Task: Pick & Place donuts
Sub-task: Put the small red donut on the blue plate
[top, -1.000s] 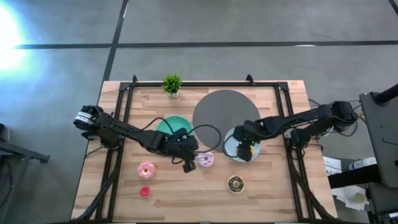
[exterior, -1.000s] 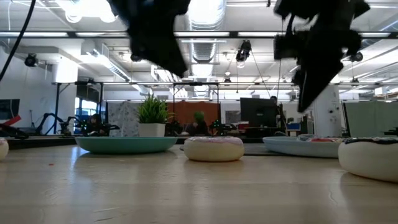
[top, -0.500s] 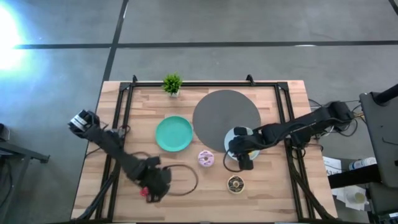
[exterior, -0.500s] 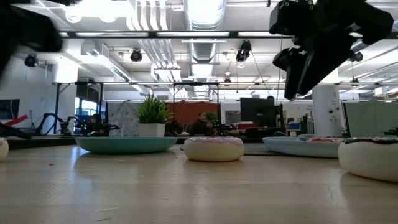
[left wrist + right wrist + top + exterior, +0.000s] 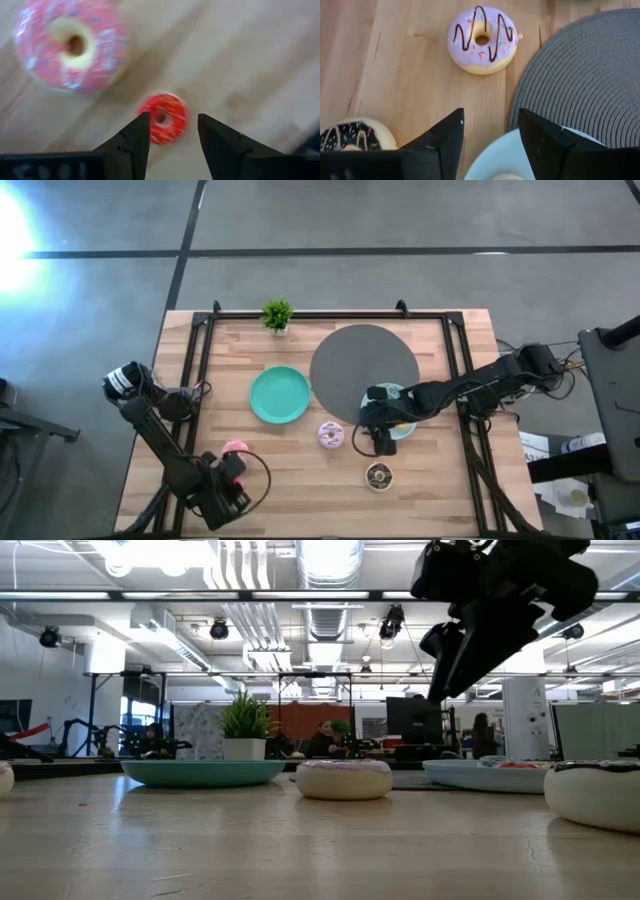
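Observation:
My left gripper (image 5: 228,485) hangs open near the table's near-left corner. In its wrist view its fingers (image 5: 172,135) stand on either side of a tiny red donut (image 5: 162,118) without touching it. The pink donut (image 5: 70,45) lies just beyond, flat on the wood (image 5: 234,447). My right gripper (image 5: 380,440) is open above the table between the lilac-white frosted donut (image 5: 331,435) and the chocolate donut (image 5: 379,475). Its wrist view shows both donuts flat on the wood, the lilac one (image 5: 482,39) and the chocolate one (image 5: 352,135).
A teal plate (image 5: 279,395) and a big grey disc (image 5: 363,365) lie mid-table. A pale blue plate (image 5: 495,160) sits under the right arm at the disc's edge. A small potted plant (image 5: 277,313) stands at the far edge. Black rails run along both table sides.
My left arm has swung fast from the table's middle, beside the lilac donut, to the near-left corner, and now hangs over the red donut. My right gripper has shifted from above the pale blue plate toward the table's left and near edge. No donut has visibly moved.

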